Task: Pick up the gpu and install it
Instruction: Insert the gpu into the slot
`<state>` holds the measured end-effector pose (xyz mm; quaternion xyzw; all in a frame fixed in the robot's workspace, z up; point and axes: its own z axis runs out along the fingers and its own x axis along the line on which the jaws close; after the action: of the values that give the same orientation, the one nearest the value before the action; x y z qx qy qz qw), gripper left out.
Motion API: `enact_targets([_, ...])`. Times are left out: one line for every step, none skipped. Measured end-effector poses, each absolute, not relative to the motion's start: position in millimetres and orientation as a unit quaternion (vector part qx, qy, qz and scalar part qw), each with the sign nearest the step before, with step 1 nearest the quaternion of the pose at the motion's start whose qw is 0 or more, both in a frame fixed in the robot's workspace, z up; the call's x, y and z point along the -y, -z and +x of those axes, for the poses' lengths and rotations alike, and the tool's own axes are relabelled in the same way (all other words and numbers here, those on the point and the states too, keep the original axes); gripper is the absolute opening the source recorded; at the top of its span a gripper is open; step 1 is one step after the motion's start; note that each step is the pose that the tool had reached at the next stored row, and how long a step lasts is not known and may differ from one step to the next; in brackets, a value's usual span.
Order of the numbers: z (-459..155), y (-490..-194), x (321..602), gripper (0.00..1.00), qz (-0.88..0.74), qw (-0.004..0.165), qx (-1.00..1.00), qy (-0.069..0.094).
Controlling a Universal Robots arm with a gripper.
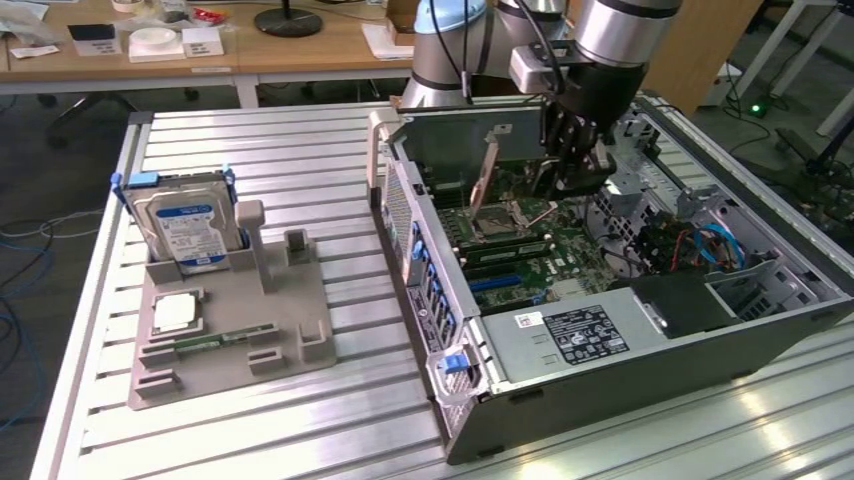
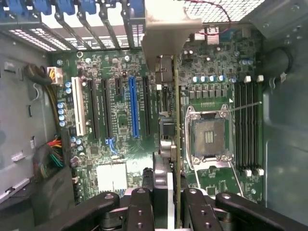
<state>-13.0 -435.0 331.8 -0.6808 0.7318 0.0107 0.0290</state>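
The gpu (image 1: 491, 172) hangs on edge inside the open computer case (image 1: 601, 350), just above the motherboard (image 1: 534, 262). My gripper (image 1: 567, 180) is shut on it from above. In the wrist view the gpu (image 2: 176, 120) appears edge-on as a thin brownish line, running from my gripper (image 2: 166, 211) to its pale metal end bracket (image 2: 166, 33) by the rear slot openings. A black finger (image 2: 139, 209) presses on each side of the card. It stands between the blue expansion slot (image 2: 134, 106) and the processor socket (image 2: 207, 137), over a black slot.
On the exterior view's left, a grey fixture (image 1: 227, 340) holds a silver hard drive (image 1: 187, 225), a processor chip (image 1: 175, 312) and a green memory stick (image 1: 214, 341). Case walls, cable bundles (image 1: 694, 245) and the power supply (image 1: 574, 335) ring the motherboard.
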Motion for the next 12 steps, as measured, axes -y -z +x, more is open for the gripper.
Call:
enact_targets([-13.0, -331.7, 435.1, 0.28, -0.685, 0.029, -0.728, -0.011])
enact_targets([-12.9, -331.6, 435.1, 0.28, -0.690, 0.029, -0.724, -0.011])
enact_targets([-12.9, -331.2, 435.1, 0.28, -0.695, 0.029, -0.718, -0.011])
enact_targets([-12.9, -330.7, 435.0, 0.28, -0.699, 0.029, -0.715, -0.011])
enact_targets([-13.2, -330.7, 435.1, 0.28, -0.699, 0.029, -0.715, -0.011])
enact_targets([-14.4, -330.6, 435.1, 0.28, -0.699, 0.029, -0.714, -0.011])
enact_targets([-17.8, -330.1, 435.1, 0.28, -0.699, 0.029, -0.714, -0.011])
enact_targets([-22.1, -329.2, 435.0, 0.28, -0.699, 0.029, -0.715, -0.011])
enact_targets([-25.7, -327.9, 435.0, 0.28, -0.699, 0.029, -0.715, -0.011])
enact_targets([-27.4, -327.1, 435.0, 0.28, -0.699, 0.027, -0.715, -0.009])
enact_targets([-28.7, -326.4, 435.0, 0.28, -0.699, 0.025, -0.715, -0.007])
enact_targets([-29.8, -325.7, 435.1, 0.28, -0.699, 0.022, -0.715, -0.004])
